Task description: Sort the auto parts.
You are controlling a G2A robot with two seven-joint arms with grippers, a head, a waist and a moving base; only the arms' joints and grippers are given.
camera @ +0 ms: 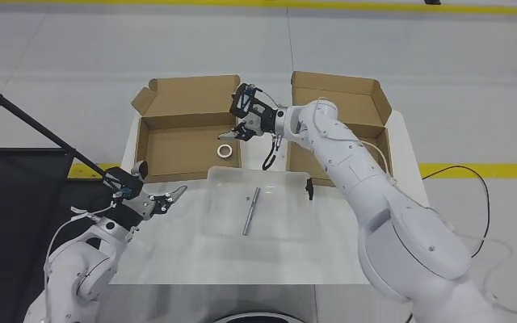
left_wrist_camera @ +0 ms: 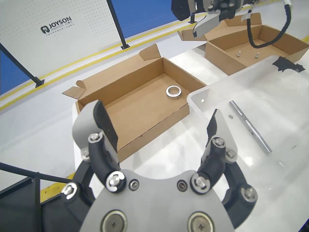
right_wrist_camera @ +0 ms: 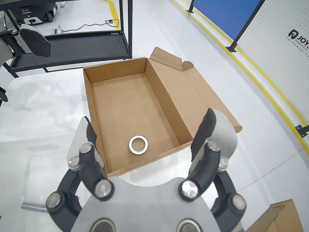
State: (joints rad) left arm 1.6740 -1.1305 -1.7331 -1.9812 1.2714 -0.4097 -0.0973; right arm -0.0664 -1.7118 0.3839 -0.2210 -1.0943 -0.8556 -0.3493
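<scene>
My right pincer (right_wrist_camera: 149, 123) hangs spread above the ring (right_wrist_camera: 138, 144) in the cardboard box (right_wrist_camera: 125, 107). My left pincer (left_wrist_camera: 157, 111) is spread too, over the tabletop (left_wrist_camera: 157, 153).

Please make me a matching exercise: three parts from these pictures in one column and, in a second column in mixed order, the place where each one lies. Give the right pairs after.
Parts:
1. ring
2. rod
3. two bolts

Places:
A. in the clear tray
B. in the right box
C. in the left box

Pairs: 1-C, 2-A, 3-B.
</scene>
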